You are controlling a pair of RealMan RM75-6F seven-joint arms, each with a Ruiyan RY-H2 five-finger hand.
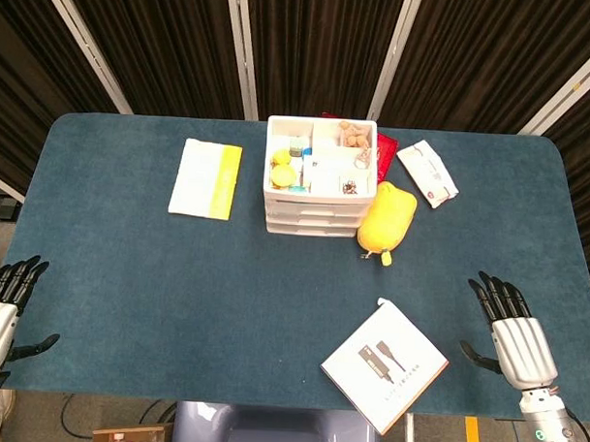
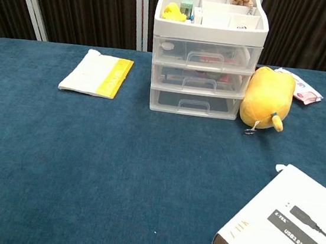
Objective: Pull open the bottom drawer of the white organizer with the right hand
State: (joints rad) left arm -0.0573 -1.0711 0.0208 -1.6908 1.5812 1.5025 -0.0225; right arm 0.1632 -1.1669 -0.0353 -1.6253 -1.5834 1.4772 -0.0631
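Nearest the chest camera, a flat white cardboard box printed with a black cable graphic is seen lying at the near right of the blue felt-covered table, one corner turned toward the organizer.

The right hand is held low at the near right edge of the table, fingers spread and pointing away from the robot, nothing held in it. It is well apart from the organizer. The left hand is placed at the near left edge, fingers likewise spread, nothing in its hold. Neither hand is caught in the chest view.

The white plastic three-drawer organizer is set at the far middle of the table, its front facing the robot. The bottom drawer, clear-fronted with a moulded handle, is seen flush with the two drawers above, fully closed. Small items are kept in the open top tray; most are too small to identify.

A yellow plush toy is leaned against the organizer's right side, touching it. A white and pink packet lies farther right, behind the toy. A white and yellow folded booklet lies to the organizer's left, apart from it.
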